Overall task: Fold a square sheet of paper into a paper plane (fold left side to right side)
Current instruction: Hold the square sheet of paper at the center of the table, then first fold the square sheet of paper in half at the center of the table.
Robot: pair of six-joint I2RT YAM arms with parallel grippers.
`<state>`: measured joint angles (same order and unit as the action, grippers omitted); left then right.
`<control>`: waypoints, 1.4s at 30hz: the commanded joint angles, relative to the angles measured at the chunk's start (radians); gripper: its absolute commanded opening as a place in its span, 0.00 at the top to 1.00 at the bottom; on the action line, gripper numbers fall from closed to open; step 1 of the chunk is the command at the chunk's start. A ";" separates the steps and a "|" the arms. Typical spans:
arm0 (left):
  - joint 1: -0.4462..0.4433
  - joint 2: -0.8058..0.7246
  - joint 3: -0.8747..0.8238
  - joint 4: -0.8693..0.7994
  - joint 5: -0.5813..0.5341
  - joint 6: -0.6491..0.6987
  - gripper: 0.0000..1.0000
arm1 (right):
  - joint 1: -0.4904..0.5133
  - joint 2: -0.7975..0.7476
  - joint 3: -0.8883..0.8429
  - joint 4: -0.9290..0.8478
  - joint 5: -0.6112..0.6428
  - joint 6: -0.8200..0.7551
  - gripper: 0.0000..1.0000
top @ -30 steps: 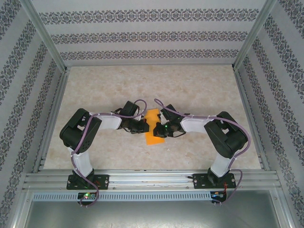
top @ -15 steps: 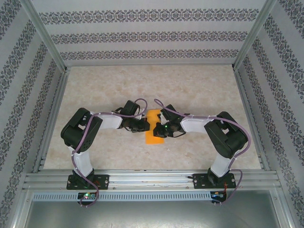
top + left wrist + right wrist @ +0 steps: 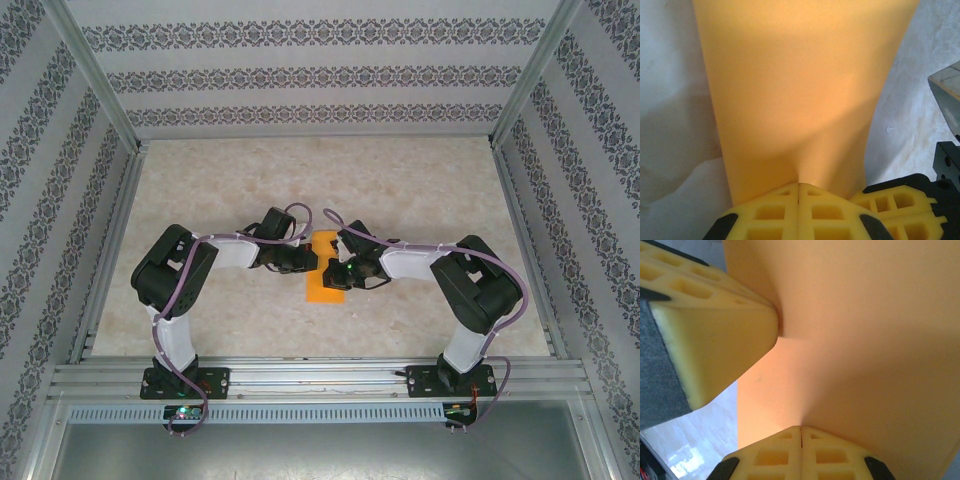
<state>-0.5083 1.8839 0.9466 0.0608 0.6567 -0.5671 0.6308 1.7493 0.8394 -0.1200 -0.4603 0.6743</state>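
The square sheet of paper (image 3: 321,285) is bright orange and shows from above as a narrow strip at the table's middle, between both grippers. My left gripper (image 3: 304,262) meets it from the left. In the left wrist view its yellow fingertips (image 3: 798,186) are shut on the paper's edge (image 3: 800,90), which puckers at the tips. My right gripper (image 3: 332,270) comes in from the right, and its fingertips (image 3: 801,429) are likewise shut on the paper (image 3: 865,340). The left gripper's finger (image 3: 715,335) presses the sheet beside it. No paper plane is in view.
The beige marbled table (image 3: 400,190) stretches behind and to both sides. Patterned walls and aluminium rails (image 3: 110,250) close it in. The right gripper's yellow finger (image 3: 895,200) sits very close to the left one.
The left arm has shifted slightly to the right, bringing its gripper a little closer to the right one. The orange paper between them looks slightly narrower from above.
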 commanded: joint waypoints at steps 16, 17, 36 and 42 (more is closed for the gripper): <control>0.016 -0.048 0.008 0.032 0.032 0.015 0.98 | -0.041 0.050 0.007 -0.271 0.150 -0.218 1.00; 0.015 -0.037 0.013 0.033 0.034 0.015 0.98 | -0.041 0.050 0.007 -0.271 0.151 -0.219 1.00; 0.039 0.064 0.008 0.068 -0.080 0.003 0.99 | -0.044 0.072 0.007 -0.316 0.190 -0.238 1.00; 0.083 0.074 0.019 0.081 -0.134 0.010 0.98 | -0.048 0.082 0.009 -0.313 0.180 -0.245 1.00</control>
<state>-0.4877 1.9144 0.9474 0.1108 0.6754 -0.5735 0.6041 1.7569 0.8963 -0.2623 -0.4339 0.4625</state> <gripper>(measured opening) 0.055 0.046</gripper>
